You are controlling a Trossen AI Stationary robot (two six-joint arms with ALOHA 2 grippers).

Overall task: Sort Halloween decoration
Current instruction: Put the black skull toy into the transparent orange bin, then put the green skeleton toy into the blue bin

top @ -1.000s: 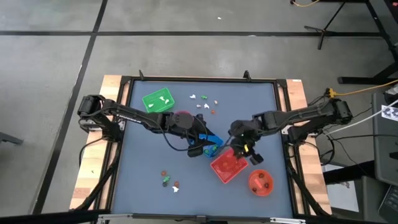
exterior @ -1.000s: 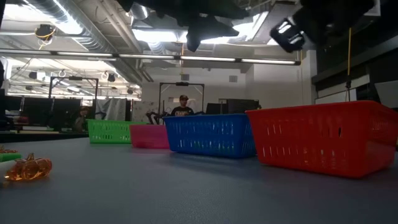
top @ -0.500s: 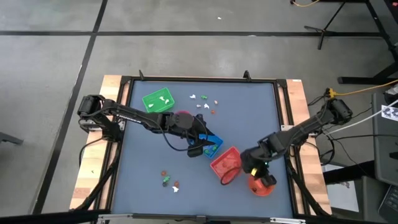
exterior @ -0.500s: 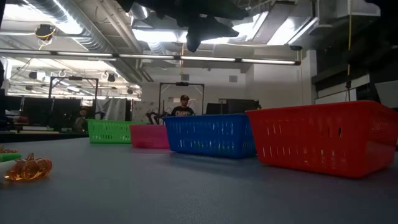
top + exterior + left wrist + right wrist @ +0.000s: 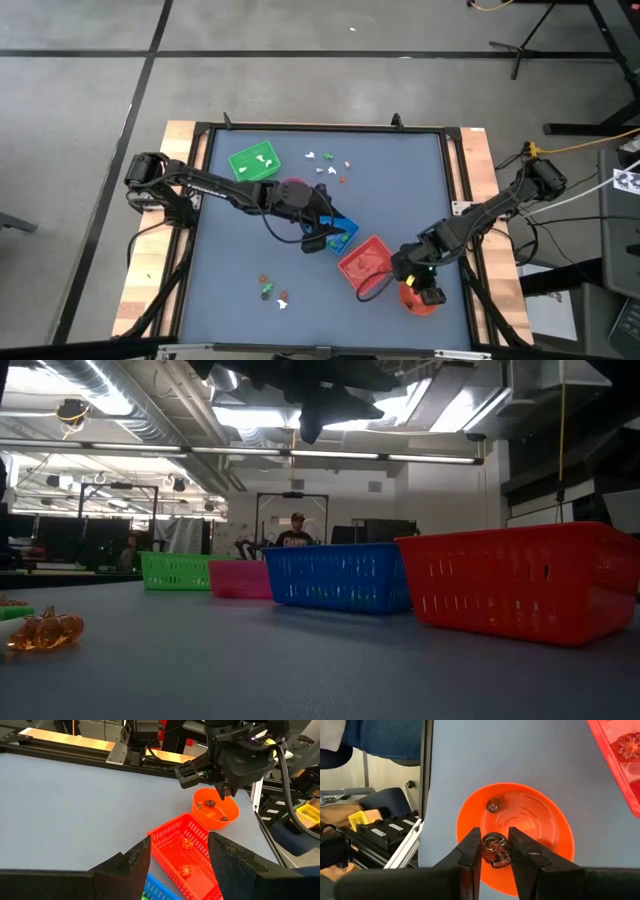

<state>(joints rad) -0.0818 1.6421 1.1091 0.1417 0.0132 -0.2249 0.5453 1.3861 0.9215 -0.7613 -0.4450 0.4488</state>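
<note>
Since the earlier frames the right arm has swung from above the red tray (image 5: 362, 264) out to the orange bowl (image 5: 421, 300) at the table's (image 5: 400, 190) near right corner, and the right gripper (image 5: 495, 851) now hangs over that bowl. It has left the low view, where it showed a second ago at the upper right. Nothing else on the table has shifted; the left arm stays where it was.

Largest first: the table carries the red tray, the blue tray (image 5: 341, 231) touching the red one's corner, the green tray (image 5: 254, 161) near the far left, a pink bowl (image 5: 293, 186) mostly hidden under the left arm, and the orange bowl just beside the red tray.

The left gripper (image 5: 179, 867) hovers over the blue tray with its fingers partly open and nothing between them.

The right gripper's fingers pinch a dark skull trinket (image 5: 495, 849) between their tips, directly above the orange bowl. Three dark trinkets (image 5: 210, 803) lie in that bowl, and two orange pieces (image 5: 186, 843) lie in the red tray.

Loose trinkets sit in two groups: white, green and orange ones (image 5: 329, 164) at the far middle, and a few more (image 5: 270, 290) near the front left.
</note>
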